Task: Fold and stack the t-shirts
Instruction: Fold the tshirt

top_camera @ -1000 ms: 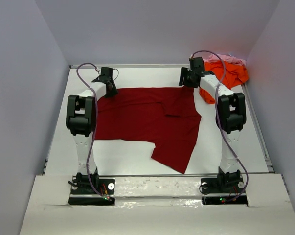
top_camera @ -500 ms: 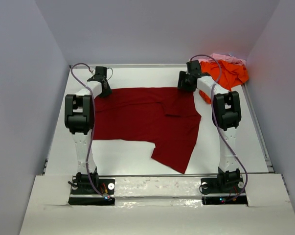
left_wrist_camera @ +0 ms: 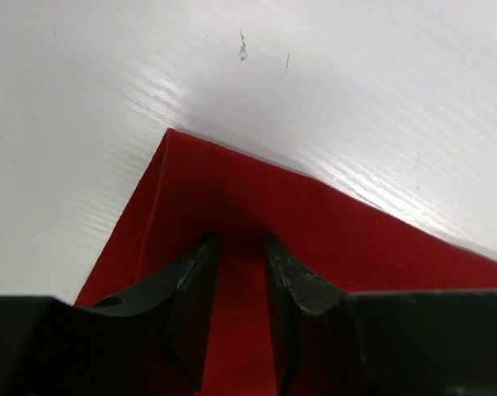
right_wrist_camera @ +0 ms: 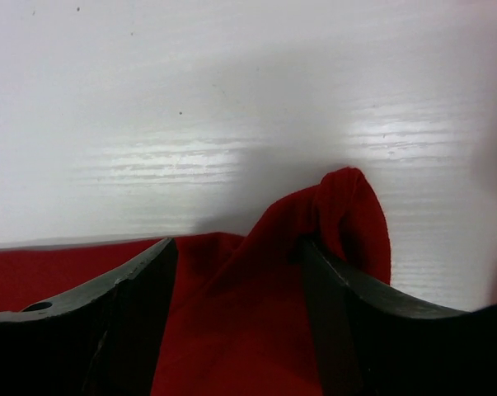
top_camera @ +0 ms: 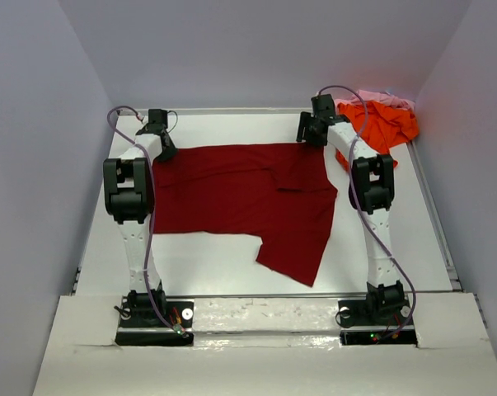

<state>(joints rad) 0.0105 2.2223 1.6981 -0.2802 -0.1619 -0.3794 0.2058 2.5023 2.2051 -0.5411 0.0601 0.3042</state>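
The maroon t-shirt (top_camera: 240,194) lies spread on the white table, its near right part hanging down in a point toward the front. My left gripper (top_camera: 161,142) sits at its far left corner; in the left wrist view (left_wrist_camera: 240,247) the jaws stand close together with the flat red corner (left_wrist_camera: 232,190) between them. My right gripper (top_camera: 310,132) sits at the far right corner, its jaws (right_wrist_camera: 240,264) apart around a raised bunch of red cloth (right_wrist_camera: 347,206). The orange t-shirt (top_camera: 384,124) lies crumpled at the back right with the pale pink t-shirt (top_camera: 372,97) behind it.
Grey walls close in the table on the left, back and right. The white table (top_camera: 199,264) shows in front of the maroon shirt and along the back edge. The arm bases stand at the near edge.
The left gripper has moved a little outward, and the maroon shirt's far edge is drawn back and flatter. The orange and pink shirts have not moved.
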